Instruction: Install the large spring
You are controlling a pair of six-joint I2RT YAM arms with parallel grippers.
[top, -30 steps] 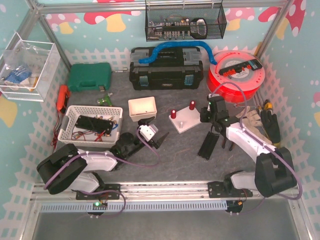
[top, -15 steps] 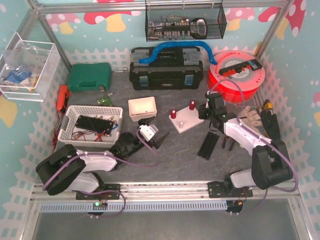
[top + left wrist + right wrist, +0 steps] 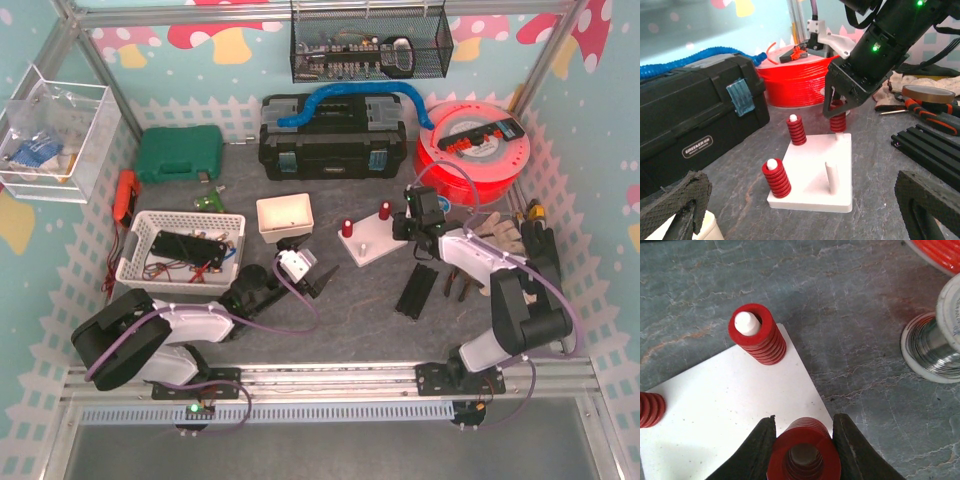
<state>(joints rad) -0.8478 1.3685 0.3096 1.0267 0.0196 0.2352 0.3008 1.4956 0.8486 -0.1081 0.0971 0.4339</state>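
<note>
Your large spring (image 3: 804,452) is now over the corner peg of the white plate (image 3: 730,405), gripped between the right fingers (image 3: 764,445); a second ago that arm hung a little higher, near that corner. The peg tip shows inside the bore, but the coil looks short of the plate, so you likely need to press down. A seated spring (image 3: 757,340) stands near, and a wire reel (image 3: 935,340) rests on the counter (image 3: 865,300) beside the plate; neither blocks descent. The left fingers (image 3: 675,205) gape wide, empty.

A black toolbox (image 3: 332,150) stands at the back, a blue corrugated hose (image 3: 340,97) lying on it (red filament spool (image 3: 455,165) just beside); a green case (image 3: 179,153) sits farther left.
</note>
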